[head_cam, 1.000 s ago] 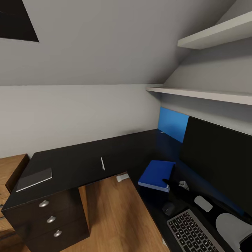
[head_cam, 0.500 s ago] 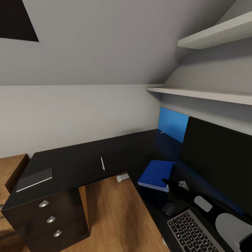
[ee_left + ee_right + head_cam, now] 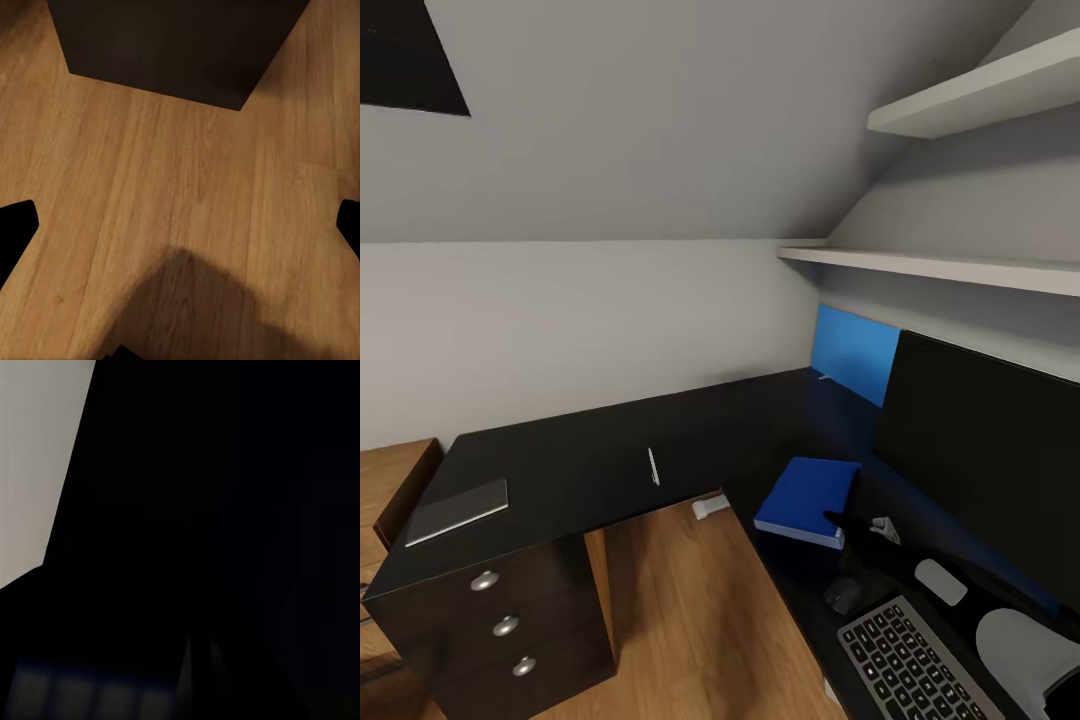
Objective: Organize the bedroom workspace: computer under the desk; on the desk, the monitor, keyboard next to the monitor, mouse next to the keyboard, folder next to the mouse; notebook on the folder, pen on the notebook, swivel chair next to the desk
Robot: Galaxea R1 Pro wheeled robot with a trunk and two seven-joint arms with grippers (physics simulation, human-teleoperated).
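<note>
In the head view a black L-shaped desk (image 3: 580,460) wraps the corner. The dark monitor (image 3: 980,470) stands on its right wing, with a grey keyboard (image 3: 905,665) in front of it. A small dark rounded mouse (image 3: 843,595) lies by the keyboard's far corner. A blue folder (image 3: 807,500) lies flat beyond it. A thin pen (image 3: 653,467) rests on the desk's left wing, and a grey notebook (image 3: 458,511) lies near that wing's left end. My left gripper (image 3: 180,225) hangs open over the wooden floor (image 3: 187,195). The right wrist view is almost black.
Three drawers with round knobs (image 3: 505,625) sit under the desk's left end. White shelves (image 3: 940,265) run along the right wall above the monitor. A white oval item (image 3: 941,581) lies between keyboard and monitor. A dark cabinet (image 3: 176,45) stands on the floor ahead of the left gripper.
</note>
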